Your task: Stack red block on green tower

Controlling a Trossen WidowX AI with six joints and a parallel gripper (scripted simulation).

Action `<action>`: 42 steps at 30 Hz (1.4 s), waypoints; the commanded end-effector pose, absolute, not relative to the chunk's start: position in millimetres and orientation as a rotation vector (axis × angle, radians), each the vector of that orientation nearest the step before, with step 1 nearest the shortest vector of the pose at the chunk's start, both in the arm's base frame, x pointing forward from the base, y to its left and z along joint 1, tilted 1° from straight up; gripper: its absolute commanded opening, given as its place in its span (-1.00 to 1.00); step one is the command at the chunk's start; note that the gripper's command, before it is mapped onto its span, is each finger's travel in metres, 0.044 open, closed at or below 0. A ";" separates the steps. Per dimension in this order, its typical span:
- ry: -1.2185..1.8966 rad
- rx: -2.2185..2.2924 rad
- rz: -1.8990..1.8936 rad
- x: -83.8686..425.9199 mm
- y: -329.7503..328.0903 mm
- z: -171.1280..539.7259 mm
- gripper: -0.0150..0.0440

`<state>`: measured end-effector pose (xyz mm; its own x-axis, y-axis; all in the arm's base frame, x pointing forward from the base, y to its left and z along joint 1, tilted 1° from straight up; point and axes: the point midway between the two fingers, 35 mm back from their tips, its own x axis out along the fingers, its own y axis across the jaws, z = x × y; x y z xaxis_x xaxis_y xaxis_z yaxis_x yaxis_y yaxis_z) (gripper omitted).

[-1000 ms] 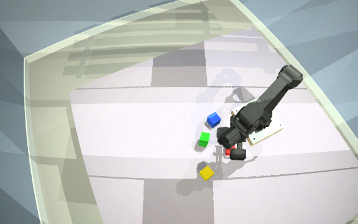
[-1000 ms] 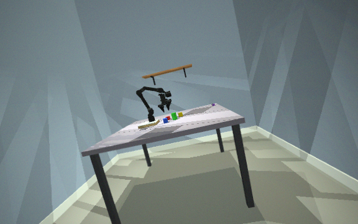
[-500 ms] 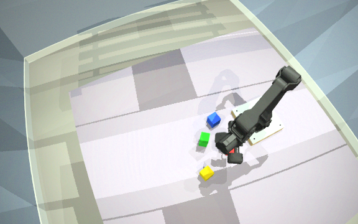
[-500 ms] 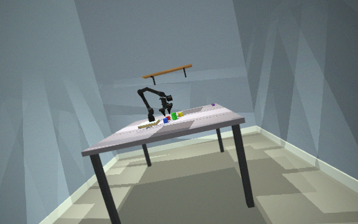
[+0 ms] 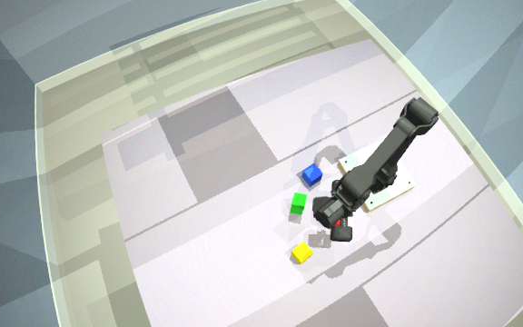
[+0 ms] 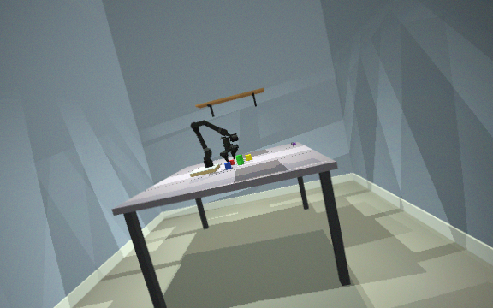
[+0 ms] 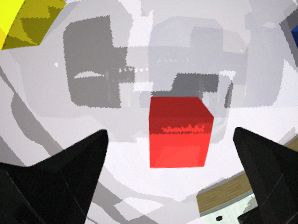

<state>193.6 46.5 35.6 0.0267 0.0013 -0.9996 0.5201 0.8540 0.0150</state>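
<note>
The red block (image 5: 337,222) (image 6: 232,162) (image 7: 180,147) sits on the table, mostly hidden under the gripper in the top view. My gripper (image 5: 332,222) (image 6: 230,159) (image 7: 173,135) is open and empty, pointing down just above the red block. In the wrist view the block lies between the two fingertips, nearer the right one, with gaps on both sides. The green tower (image 5: 299,203) (image 6: 240,160) stands upright beside the gripper, taller than the single blocks. It is out of the wrist view.
A blue block (image 5: 311,175) (image 6: 228,165) (image 7: 295,37) and a yellow block (image 5: 301,252) (image 6: 248,157) (image 7: 22,22) stand on either side of the green tower. The arm's white base plate (image 5: 386,199) (image 6: 204,171) is behind the red block. A small purple thing (image 6: 294,144) lies near the table's far end.
</note>
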 end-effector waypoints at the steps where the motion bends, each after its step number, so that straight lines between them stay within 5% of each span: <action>1: 1.511 0.432 -0.432 190.9 45.4 27.5 1.00; 27: 1.512 0.432 -0.432 189.9 45.1 13.4 1.00; 37: 1.512 0.432 -0.432 189.9 45.1 13.4 0.11; 42: 1.512 0.432 -0.432 189.9 45.1 13.4 0.00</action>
